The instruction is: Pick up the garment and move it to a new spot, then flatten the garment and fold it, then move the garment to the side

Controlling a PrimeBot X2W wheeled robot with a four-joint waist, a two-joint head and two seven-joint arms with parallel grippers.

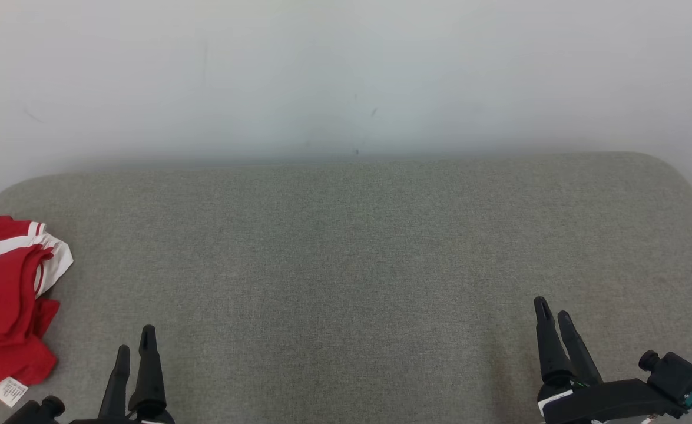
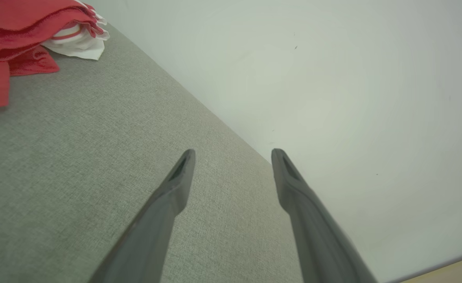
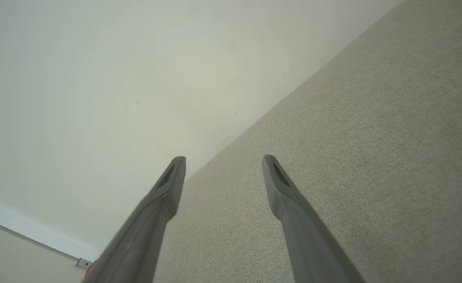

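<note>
The red garment (image 1: 4,306) lies in a loose layered heap at the far left edge of the grey surface (image 1: 346,265), partly cut off by the frame. It looks folded and set aside, so the task seems nearly done, or else not begun. Its long axis runs near-to-far, with the white-trimmed end toward the wall and the tag end toward the robot. The left gripper (image 1: 135,338) and right gripper (image 1: 551,307) are both spread and empty.

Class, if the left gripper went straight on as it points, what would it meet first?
Probably the white wall, after passing over the grey surface; the red garment lies off to its left.
</note>
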